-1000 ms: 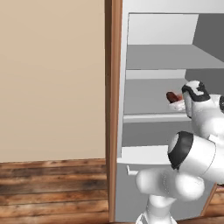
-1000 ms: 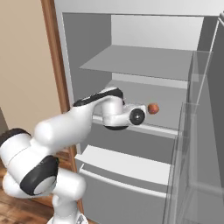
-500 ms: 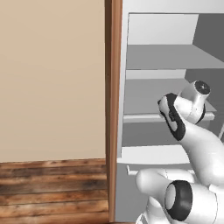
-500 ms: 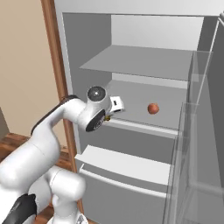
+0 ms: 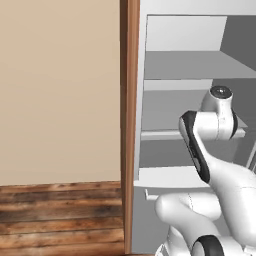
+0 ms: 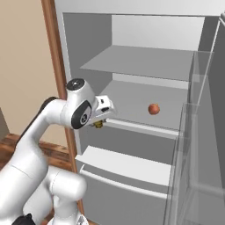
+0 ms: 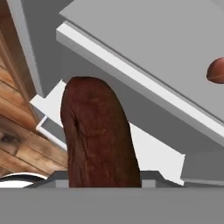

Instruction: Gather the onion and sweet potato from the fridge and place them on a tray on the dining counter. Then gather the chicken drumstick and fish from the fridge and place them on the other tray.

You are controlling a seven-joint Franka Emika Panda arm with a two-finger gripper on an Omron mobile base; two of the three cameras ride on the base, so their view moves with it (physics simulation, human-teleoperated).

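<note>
Here, dark brown elongated sweet potato (image 7: 98,135)

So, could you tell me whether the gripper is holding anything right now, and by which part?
Yes: the gripper holds the dark brown elongated sweet potato by one end; the exact finger contact is hidden.

Dark brown sweet potato (image 7: 98,135), orange-brown onion (image 6: 153,109), grey-shelved white fridge (image 6: 145,66), wood-brown frame.

Glossy white rounded arm (image 6: 48,127) segments with dark joint rings.
</note>
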